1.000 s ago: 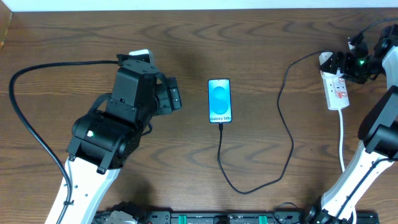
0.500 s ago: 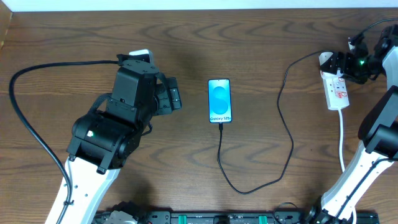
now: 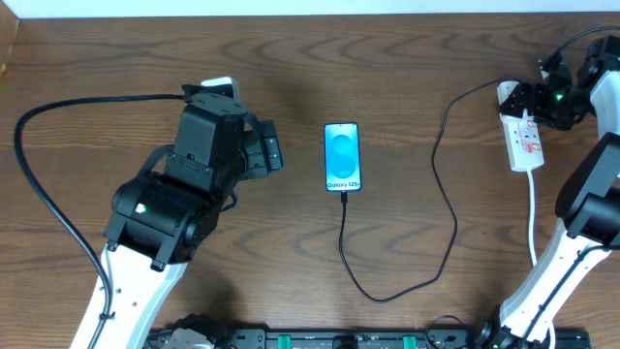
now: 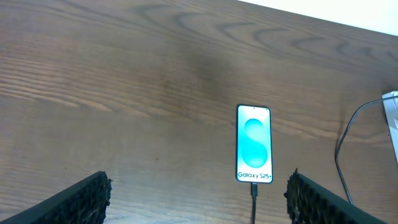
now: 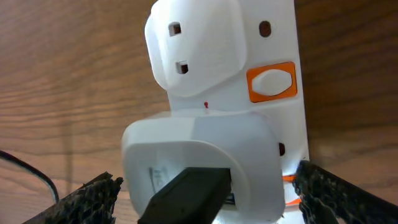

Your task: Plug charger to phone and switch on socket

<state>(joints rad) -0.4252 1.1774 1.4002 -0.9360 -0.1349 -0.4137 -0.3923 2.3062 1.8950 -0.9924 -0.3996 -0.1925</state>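
Note:
The phone point(image 3: 342, 157) lies flat mid-table, its blue-cyan screen lit; it also shows in the left wrist view point(image 4: 254, 143). The black charger cable point(image 3: 444, 199) has its tip in the phone's near end point(image 4: 253, 190), loops toward the front and runs back to the white adapter point(image 3: 507, 92) on the socket strip point(image 3: 524, 145). My right gripper point(image 3: 528, 100) is open, its fingers point(image 5: 208, 199) on either side of the adapter point(image 5: 199, 155) with the black plug point(image 5: 186, 196) in it. An orange switch point(image 5: 272, 82) sits just beyond. My left gripper point(image 3: 274, 152) is open and empty, left of the phone.
The strip's white cord point(image 3: 534, 218) runs toward the front right beside my right arm. A thick black arm cable point(image 3: 39, 184) arcs across the left of the table. A raised white socket block point(image 5: 193, 50) sits on the strip past the adapter.
My right wrist has shifted very slightly toward the far edge. The phone, the cable and my left arm have not moved.

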